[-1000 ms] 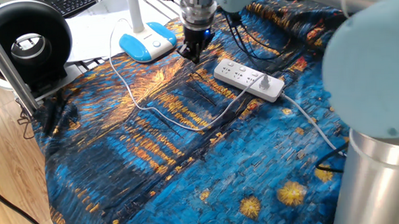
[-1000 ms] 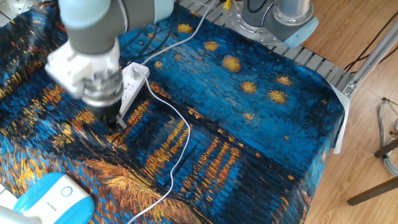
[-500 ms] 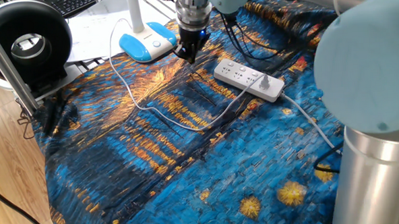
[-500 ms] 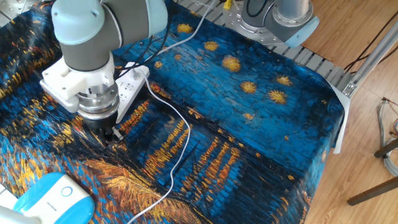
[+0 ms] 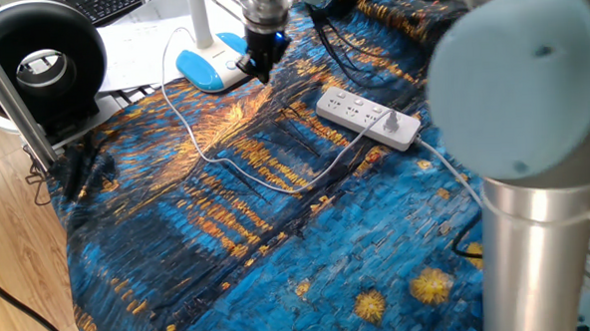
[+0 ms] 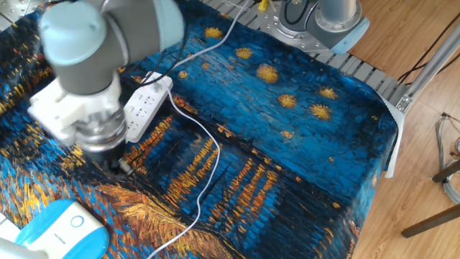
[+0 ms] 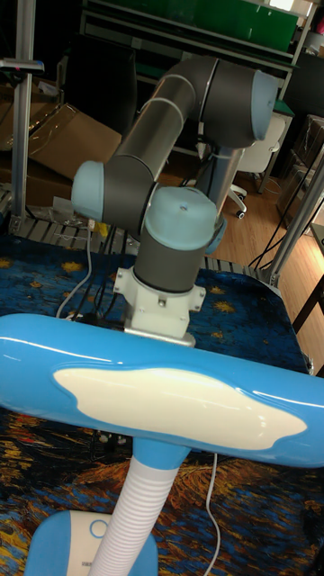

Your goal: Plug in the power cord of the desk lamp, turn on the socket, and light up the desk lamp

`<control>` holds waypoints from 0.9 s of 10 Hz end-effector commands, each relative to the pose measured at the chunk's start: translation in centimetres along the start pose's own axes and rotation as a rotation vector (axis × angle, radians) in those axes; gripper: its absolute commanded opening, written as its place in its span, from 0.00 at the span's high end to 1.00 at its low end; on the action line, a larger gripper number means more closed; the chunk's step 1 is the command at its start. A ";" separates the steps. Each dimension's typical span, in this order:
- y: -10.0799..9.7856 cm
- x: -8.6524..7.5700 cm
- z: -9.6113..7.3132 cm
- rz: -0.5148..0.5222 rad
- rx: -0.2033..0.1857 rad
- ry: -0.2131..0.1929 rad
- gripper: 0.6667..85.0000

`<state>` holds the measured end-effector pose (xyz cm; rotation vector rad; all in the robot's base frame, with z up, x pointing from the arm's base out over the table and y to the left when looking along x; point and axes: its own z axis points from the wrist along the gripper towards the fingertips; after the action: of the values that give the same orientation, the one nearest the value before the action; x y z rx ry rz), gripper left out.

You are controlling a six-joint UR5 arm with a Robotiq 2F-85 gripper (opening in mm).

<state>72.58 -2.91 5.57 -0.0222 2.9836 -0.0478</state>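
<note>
The gripper (image 5: 256, 69) hung beside the desk lamp (image 5: 216, 67), its fingers closed; the power cord (image 5: 237, 169) trailed over the cloth to the socket (image 5: 367, 117), its plug inserted

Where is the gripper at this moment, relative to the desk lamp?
In one fixed view, the gripper hangs just right of the desk lamp, left of the power strip.

Two fixed cameras look down from opposite sides, sharing the socket (image 5: 367, 116) mid-table. The tall view sits low behind the desk lamp (image 7: 171, 405), facing the arm.
</note>
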 end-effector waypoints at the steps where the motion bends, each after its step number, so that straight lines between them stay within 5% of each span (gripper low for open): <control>1: 1.0 -4.0 1.0 0.003 -0.001 -0.006 0.99; 4: 1.3 -4.7 1.7 0.003 0.006 -0.024 0.99; 6: 0.5 -6.8 1.2 0.016 0.046 -0.109 0.99; 9: 2.0 -8.1 1.7 0.062 -0.021 -0.147 0.99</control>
<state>79.32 -1.54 4.99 0.0183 2.8810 -0.0634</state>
